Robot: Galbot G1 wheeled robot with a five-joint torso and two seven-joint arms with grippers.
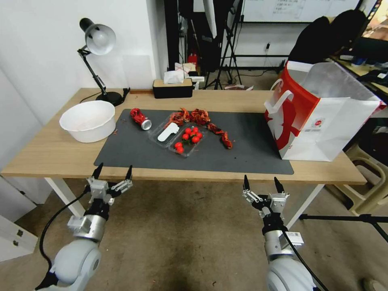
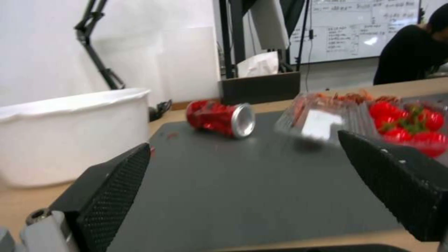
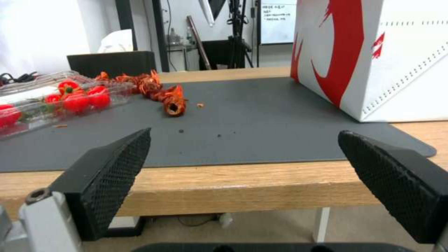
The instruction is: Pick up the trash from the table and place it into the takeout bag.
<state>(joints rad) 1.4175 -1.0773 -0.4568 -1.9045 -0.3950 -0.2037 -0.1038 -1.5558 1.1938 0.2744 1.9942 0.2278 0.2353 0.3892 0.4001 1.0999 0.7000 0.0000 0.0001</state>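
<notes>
Head view: your two arms wait short of the near edge of the table, the left gripper and right gripper both spread wide and holding nothing. On the dark grey mat the trash lies untouched: a crushed red can on its side toward the left, a clear plastic tray of small red fruit with a white scrap at centre, and a trail of reddish-brown scraps running off to the right. The takeout bag stands upright and open-mouthed at the table's right end, well apart from the can. A large white bowl sits left of the mat. By the look of it, you are at the very start, with no pick yet made; the next move likely calls for your left gripper to reach over the edge and straddle the can.
</notes>
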